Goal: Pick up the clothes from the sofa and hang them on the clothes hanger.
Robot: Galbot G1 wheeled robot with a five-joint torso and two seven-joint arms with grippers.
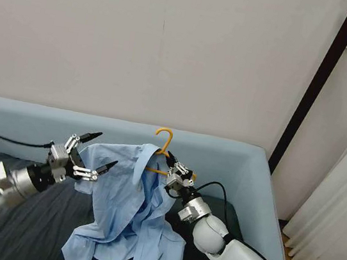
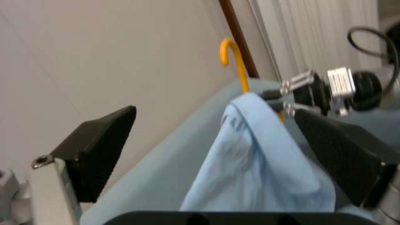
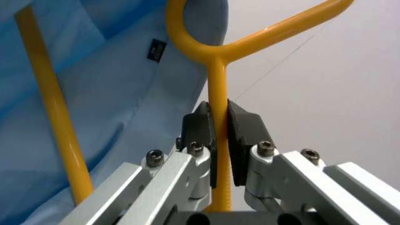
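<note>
On the left side of the pale blue sofa (image 1: 26,119), the left gripper (image 1: 106,149) hangs in the air, black fingers spread wide and holding nothing, right at the edge of the light blue shirt (image 1: 127,207). Whether a fingertip brushes the cloth, I can't tell. Centre now: the shirt is draped over the yellow hanger (image 1: 164,143), lifted above the dark seat cushion (image 1: 24,225), its lower end crumpled on that cushion. The hanger's hook pokes up above the cloth, in front of the sofa back. To the right, the right gripper (image 1: 175,167) is clamped tight on the hanger. The right wrist view has both pads (image 3: 240,126) pinching the yellow shoulder arm just beside the hook's stem.
</note>
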